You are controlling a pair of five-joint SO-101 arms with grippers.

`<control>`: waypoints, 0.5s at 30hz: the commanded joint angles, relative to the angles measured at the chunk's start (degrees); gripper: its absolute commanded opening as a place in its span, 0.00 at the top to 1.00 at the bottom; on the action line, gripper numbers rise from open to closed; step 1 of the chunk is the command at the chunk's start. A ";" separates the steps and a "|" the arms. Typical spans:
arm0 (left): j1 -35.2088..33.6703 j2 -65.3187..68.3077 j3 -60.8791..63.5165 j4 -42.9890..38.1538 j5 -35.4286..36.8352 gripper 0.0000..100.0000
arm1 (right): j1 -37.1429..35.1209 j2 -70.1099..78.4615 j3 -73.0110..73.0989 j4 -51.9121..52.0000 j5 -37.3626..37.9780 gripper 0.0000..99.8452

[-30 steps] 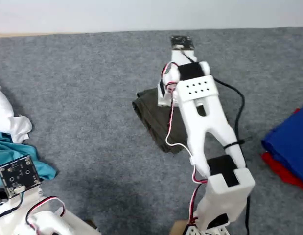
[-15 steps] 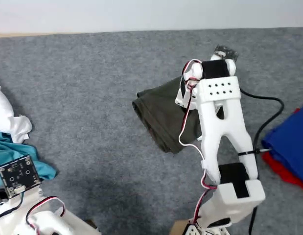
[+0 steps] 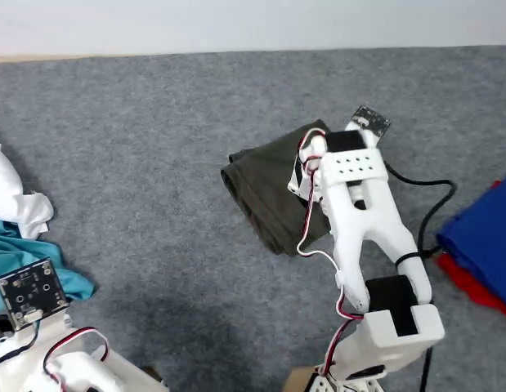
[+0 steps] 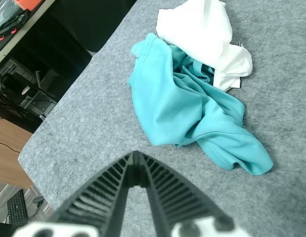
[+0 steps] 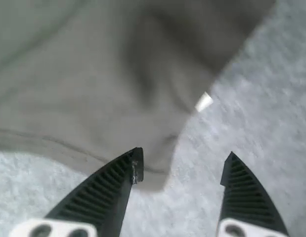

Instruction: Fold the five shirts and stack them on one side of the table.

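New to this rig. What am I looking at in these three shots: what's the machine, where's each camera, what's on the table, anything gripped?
Two small white robot arms sit side by side at a grey felt table. The high view looks down from a fixed camera. The other two come from a camera on each arm's wrist, looking out along its jaws. The right arm is over a dark olive shirt mid-table, with its jaws open at the shirt's edge and gripping nothing. The left arm is at the near left corner, jaws shut and empty, facing a crumpled teal shirt and a white shirt. At the right edge a blue shirt lies on a red shirt.
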 commanded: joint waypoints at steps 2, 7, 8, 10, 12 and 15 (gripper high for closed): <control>-0.18 -0.35 0.04 -0.97 -0.44 1.00 | -0.04 -1.54 3.25 -10.24 -0.53 0.74; -0.09 -0.35 0.13 -0.97 -0.44 1.00 | -0.22 -1.45 8.44 -18.33 -0.53 0.74; -0.09 -0.35 0.13 -0.97 -0.53 1.00 | -0.22 -1.45 9.32 -20.00 -0.53 0.74; -0.09 -0.35 0.13 -0.97 -0.62 1.00 | -0.22 -1.45 10.81 -22.46 -0.44 0.74; -0.09 -0.35 0.13 -0.97 -2.29 1.00 | -0.22 -1.89 11.52 -22.64 -0.53 0.74; -0.09 -0.35 0.22 -1.32 -5.36 1.00 | -0.22 -2.15 10.20 -18.59 -2.73 0.74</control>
